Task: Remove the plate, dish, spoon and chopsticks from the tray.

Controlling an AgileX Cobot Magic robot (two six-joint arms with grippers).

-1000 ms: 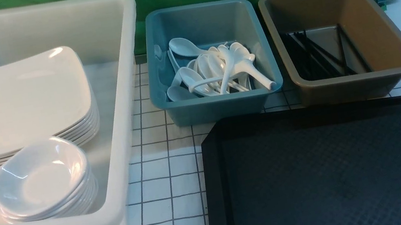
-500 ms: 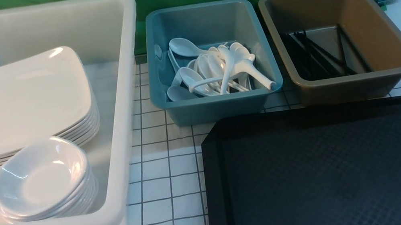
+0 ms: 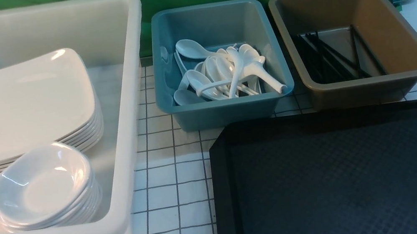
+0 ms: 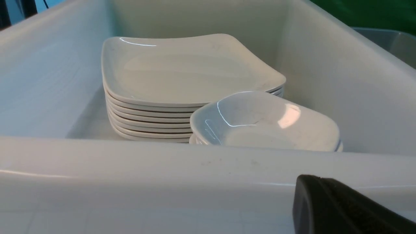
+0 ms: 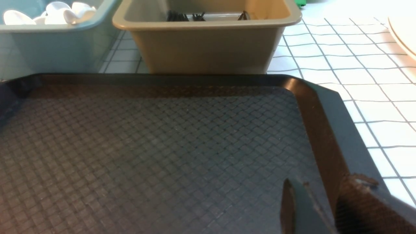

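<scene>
Tray (image 3: pixel 346 178): black, diamond-textured, bare, flat on the gridded table (image 3: pixel 168 183), just in front of the teal and brown tubs.
Plate (image 3: pixel 20 108): top of a stack in the white tub (image 3: pixel 130 155), toward its far side.
Dish (image 3: pixel 42 185): top of a smaller stack in the same tub, touching the plate stack, nearer the robot.
Spoon (image 3: pixel 226 73): heaped among other white spoons in the teal tub (image 3: pixel 229 111).
Chopsticks (image 3: pixel 329 56): black sticks lying along the bottom of the brown tub (image 3: pixel 356 90).
Left claw (image 4: pixel 338 208): clenched, empty, outside the near wall of the white tub.
Right claw (image 5: pixel 315 208): well above the tray's right rim, near its corner; part open, not gripping the rim.
</scene>
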